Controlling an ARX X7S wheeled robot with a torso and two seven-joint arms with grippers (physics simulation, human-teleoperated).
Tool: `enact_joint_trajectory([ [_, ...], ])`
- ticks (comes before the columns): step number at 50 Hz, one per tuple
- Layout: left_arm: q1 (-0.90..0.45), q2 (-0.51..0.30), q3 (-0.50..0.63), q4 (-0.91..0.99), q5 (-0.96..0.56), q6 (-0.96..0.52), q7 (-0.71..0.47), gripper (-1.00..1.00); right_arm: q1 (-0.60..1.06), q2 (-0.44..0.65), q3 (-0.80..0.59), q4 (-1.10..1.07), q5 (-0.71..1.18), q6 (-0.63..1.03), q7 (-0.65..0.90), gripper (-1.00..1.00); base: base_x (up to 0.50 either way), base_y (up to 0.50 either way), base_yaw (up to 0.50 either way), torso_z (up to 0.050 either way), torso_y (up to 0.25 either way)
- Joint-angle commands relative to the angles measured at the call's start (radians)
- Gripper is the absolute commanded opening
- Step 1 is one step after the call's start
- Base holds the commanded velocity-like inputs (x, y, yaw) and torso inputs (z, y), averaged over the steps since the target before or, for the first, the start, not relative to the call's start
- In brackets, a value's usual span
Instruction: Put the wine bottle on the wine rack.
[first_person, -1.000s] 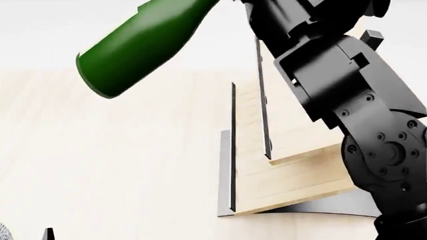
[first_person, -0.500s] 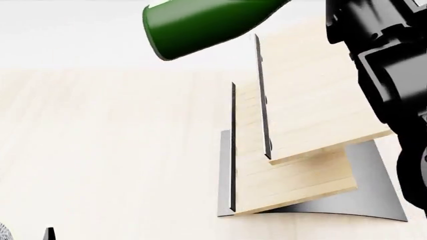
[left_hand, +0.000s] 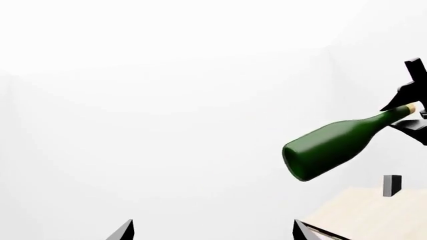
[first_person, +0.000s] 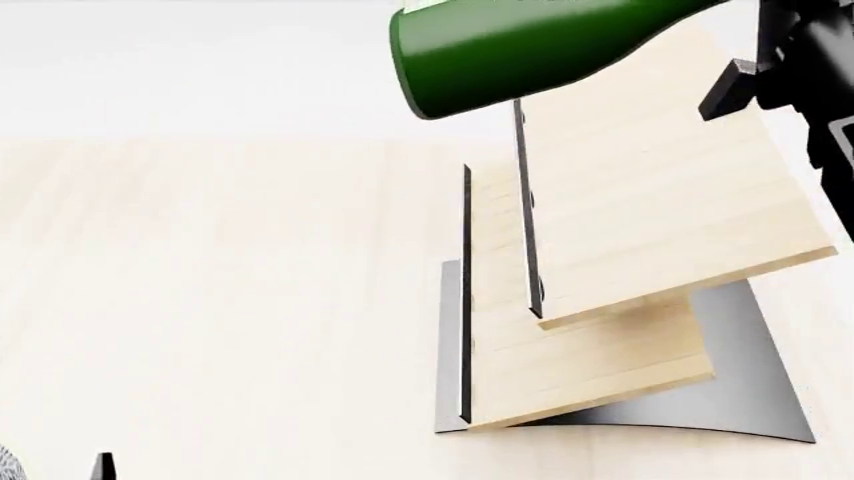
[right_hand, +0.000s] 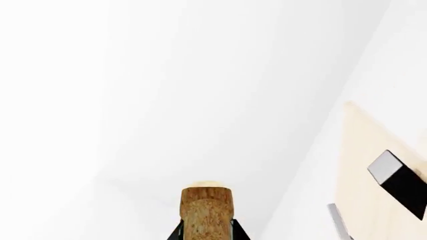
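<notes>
A pale wood worktop (first_person: 200, 300) under a white backdrop fills your head view. The wine rack (first_person: 627, 250) stands at about 4 o'clock, its slanted boards stepped over a curved grey base. Your right gripper (right_hand: 207, 231) is clamped on the cork end of the wine bottle (first_person: 534, 45), which hangs nearly level at 1 o'clock above the rack's upper board, not touching it. You cannot tell your left gripper's (left_hand: 212, 231) state; only two dark fingertips show.

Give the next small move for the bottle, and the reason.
Probably ease the wine bottle down toward the wine rack's upper board. It hangs nearly level above that board, not touching, held at the cork end by the right end effector.
</notes>
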Motion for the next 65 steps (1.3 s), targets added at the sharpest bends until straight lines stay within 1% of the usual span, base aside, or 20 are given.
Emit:
enact_joint_trajectory([
  [1, -0.005, -0.001, 0.002, 0.001, -0.002, -0.005, 0.000, 1.00, -0.002, 0.039, 0.039, -0.028, -0.017, 0.006, 0.011, -1.00, 0.00, 0.00, 0.00, 0.000, 0.000],
  [28, -0.005, -0.004, 0.012, -0.002, 0.004, -0.006, -0.004, 1.00, -0.047, 0.103, 0.062, -0.011, -0.007, 0.029, -0.022, -1.00, 0.00, 0.00, 0.00, 0.001, 0.001],
  [50, -0.007, -0.008, 0.013, 0.003, 0.002, -0.010, -0.009, 1.00, -0.077, 0.092, 0.051, -0.003, -0.022, 0.027, -0.034, -1.00, 0.00, 0.00, 0.00, 0.000, 0.000],
  [65, -0.013, -0.008, 0.020, -0.002, 0.005, -0.013, -0.009, 1.00, -0.079, 0.136, 0.054, 0.015, -0.028, 0.056, -0.055, -1.00, 0.00, 0.00, 0.00, 0.000, 0.001],
])
